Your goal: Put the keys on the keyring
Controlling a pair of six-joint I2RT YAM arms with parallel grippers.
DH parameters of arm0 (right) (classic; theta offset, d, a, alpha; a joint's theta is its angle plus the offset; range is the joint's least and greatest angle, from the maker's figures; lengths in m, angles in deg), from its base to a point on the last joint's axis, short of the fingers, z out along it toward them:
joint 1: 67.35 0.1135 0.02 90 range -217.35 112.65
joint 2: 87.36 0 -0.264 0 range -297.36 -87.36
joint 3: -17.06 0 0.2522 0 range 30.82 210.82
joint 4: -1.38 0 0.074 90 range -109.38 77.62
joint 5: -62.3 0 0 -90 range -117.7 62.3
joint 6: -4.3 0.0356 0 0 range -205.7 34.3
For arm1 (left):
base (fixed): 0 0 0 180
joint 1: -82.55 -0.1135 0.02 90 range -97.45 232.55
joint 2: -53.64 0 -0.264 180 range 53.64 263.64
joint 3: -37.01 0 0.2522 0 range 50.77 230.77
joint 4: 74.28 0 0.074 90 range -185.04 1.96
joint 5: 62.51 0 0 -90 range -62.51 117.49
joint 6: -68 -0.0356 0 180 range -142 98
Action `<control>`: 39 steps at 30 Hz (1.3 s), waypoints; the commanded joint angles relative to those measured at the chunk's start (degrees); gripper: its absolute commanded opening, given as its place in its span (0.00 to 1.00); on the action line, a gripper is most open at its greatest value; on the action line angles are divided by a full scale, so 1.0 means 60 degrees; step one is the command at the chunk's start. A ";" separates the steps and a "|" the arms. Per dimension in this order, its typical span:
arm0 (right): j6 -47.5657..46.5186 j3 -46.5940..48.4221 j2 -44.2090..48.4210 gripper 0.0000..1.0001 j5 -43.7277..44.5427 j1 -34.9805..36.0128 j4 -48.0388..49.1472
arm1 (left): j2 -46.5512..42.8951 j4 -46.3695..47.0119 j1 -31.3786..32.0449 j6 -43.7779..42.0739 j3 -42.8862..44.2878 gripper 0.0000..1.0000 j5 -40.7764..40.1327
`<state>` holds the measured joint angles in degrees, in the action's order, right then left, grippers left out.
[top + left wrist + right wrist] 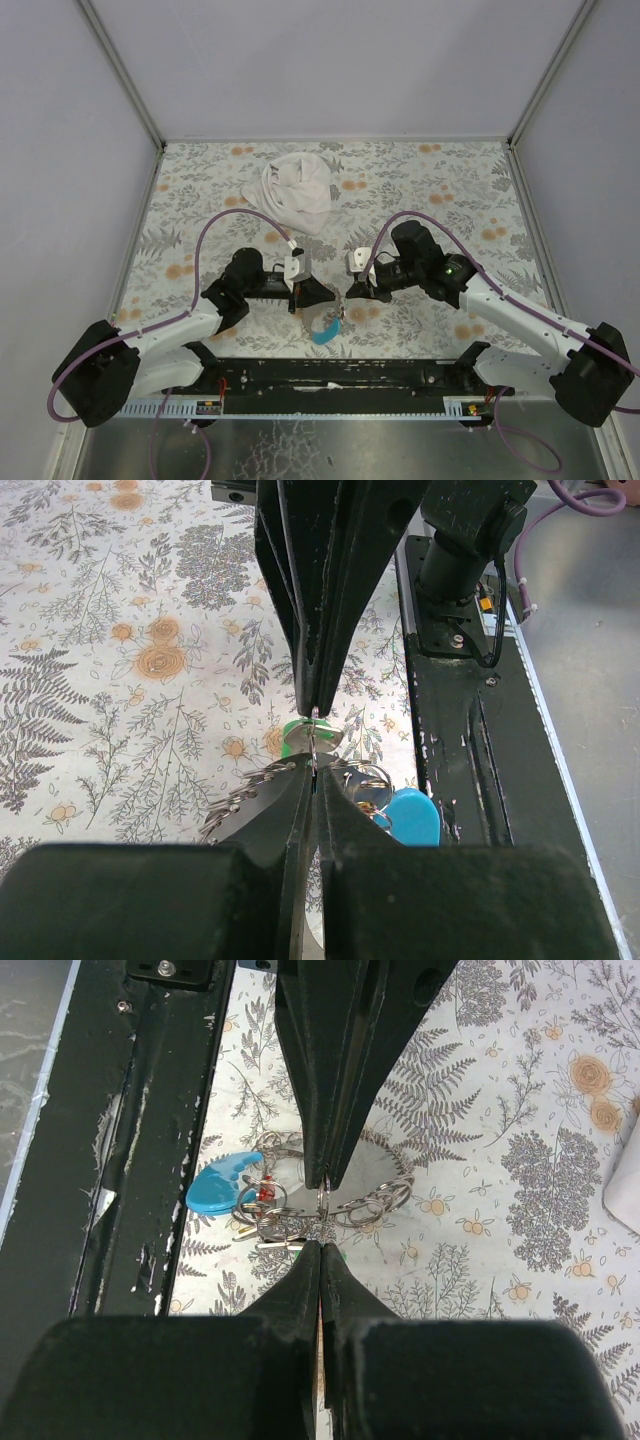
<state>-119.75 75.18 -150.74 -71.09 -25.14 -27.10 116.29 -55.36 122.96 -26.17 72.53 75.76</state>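
My two grippers meet tip to tip just above the table's near edge. In the right wrist view, my left gripper [325, 1184] is shut on a thin metal ring of the keyring [324, 1200]. The light-blue piece [222, 1185] and a cluster of small rings [380, 1195] lie under it, with a red key [265, 1190] among them. My right gripper [315, 708] is shut on a thin metal piece, which touches the ring at the left gripper's tips [315, 770]. From above, the left gripper [327, 293] and right gripper [349, 293] nearly touch over the blue piece [323, 331].
A crumpled white cloth [298, 192] lies at the back middle of the floral table. The black base rail [330, 375] runs along the near edge, right beside the keyring bundle. Grey walls enclose the table on three sides.
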 commanded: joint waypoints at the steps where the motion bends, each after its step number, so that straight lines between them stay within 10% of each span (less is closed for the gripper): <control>1: 0.0007 0.0063 0.0067 0.00 -0.0455 -0.0053 0.0303 | 0.0054 0.0523 -0.0024 0.0065 0.0034 0.00 0.0129; 39: 0.0068 0.0056 0.0062 0.00 -0.0365 -0.0049 0.0335 | 0.0130 0.0653 -0.0025 0.0128 0.0040 0.00 0.0190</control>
<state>-119.57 74.83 -149.93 -70.94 -25.14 -26.73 116.73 -54.88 122.96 -25.66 72.53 76.09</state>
